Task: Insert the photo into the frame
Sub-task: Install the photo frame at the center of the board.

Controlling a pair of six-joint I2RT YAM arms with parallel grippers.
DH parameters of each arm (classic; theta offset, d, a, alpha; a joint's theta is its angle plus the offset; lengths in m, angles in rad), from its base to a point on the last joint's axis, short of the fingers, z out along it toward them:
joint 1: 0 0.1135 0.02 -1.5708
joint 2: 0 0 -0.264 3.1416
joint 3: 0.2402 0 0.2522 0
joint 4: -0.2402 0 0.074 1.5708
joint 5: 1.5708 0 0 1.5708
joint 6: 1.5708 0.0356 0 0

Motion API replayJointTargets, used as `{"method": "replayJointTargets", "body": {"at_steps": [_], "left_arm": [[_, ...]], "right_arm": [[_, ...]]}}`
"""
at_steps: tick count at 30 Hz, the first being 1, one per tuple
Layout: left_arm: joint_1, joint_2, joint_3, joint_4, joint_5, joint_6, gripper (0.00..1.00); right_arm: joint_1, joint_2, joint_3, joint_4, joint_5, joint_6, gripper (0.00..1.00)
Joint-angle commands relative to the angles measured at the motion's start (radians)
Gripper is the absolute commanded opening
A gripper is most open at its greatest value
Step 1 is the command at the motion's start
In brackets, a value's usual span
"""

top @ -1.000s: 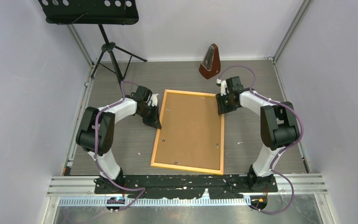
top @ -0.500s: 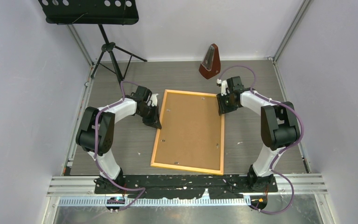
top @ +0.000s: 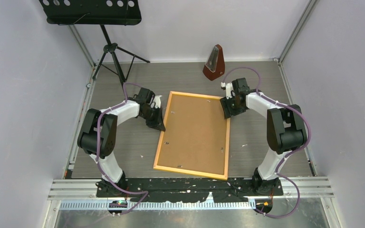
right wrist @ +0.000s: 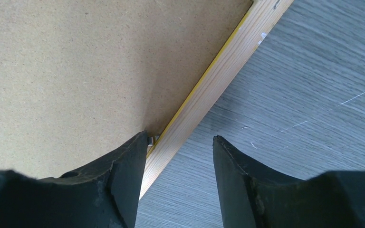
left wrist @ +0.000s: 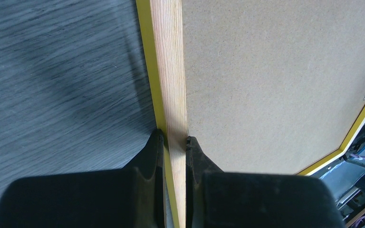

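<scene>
The frame [top: 190, 171] lies back side up in the middle of the table, with a brown fibreboard backing sheet [top: 195, 130] filling it. The photo is hidden. My left gripper [top: 159, 124] is shut on the frame's left wooden strip [left wrist: 170, 71], one finger on each side of it [left wrist: 173, 137]. My right gripper [top: 226, 113] is open at the far right corner. Its left finger [right wrist: 128, 161] rests over the backing sheet [right wrist: 76, 71] by a small metal tab. The right strip [right wrist: 218, 78] runs between the jaws [right wrist: 179, 137], and the other finger stands apart over the table.
A brown metronome [top: 214, 62] stands behind the frame at the back. A black music stand [top: 111, 47] on a tripod occupies the back left corner. Grey walls close in the table on the left, right and back.
The right gripper's jaws have spread wider around the frame's right strip. The frame's right side has shifted slightly to the right. The left gripper keeps its hold.
</scene>
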Motion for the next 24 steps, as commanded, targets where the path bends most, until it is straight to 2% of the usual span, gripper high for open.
{"method": "replayJointTargets", "body": {"at_steps": [1,14,24], "left_arm": [[0.006,0.028,-0.029,0.04,-0.049,0.039,0.0],[0.008,0.028,-0.027,0.039,-0.046,0.039,0.0],[0.009,0.035,-0.027,0.038,-0.04,0.039,0.0]], "right_arm": [[-0.006,-0.037,0.022,-0.05,0.03,-0.024,0.58],[-0.041,0.013,0.088,-0.063,-0.043,0.053,0.56],[-0.039,0.051,0.107,-0.062,-0.046,0.051,0.57]]}}
